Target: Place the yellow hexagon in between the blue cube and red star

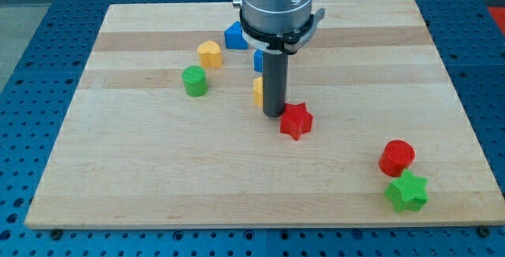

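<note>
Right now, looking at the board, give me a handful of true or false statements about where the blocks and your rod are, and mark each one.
1. My tip stands just to the view's left of the red star. True.
2. The green star lies at the view's top left. False: it sits at the view's bottom right, just below the red cylinder.
3. A yellow block shows only as a sliver at the rod's left edge. True; its shape cannot be made out.
4. The green cylinder touches the red star. False: they lie well apart.
5. A yellow block sits above and right of the green cylinder. True.
</note>
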`<state>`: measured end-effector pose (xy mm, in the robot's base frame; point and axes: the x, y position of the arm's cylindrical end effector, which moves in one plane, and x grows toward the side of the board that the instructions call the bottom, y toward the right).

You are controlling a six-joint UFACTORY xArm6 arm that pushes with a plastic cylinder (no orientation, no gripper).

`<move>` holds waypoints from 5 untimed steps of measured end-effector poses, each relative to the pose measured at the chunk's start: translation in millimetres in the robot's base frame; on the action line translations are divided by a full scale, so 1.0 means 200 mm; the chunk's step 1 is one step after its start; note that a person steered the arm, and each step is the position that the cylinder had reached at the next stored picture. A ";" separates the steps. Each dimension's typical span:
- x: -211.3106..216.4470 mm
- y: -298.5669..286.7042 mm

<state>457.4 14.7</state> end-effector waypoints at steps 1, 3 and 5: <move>-0.02 0.00; 0.18 -0.11; -0.17 -0.24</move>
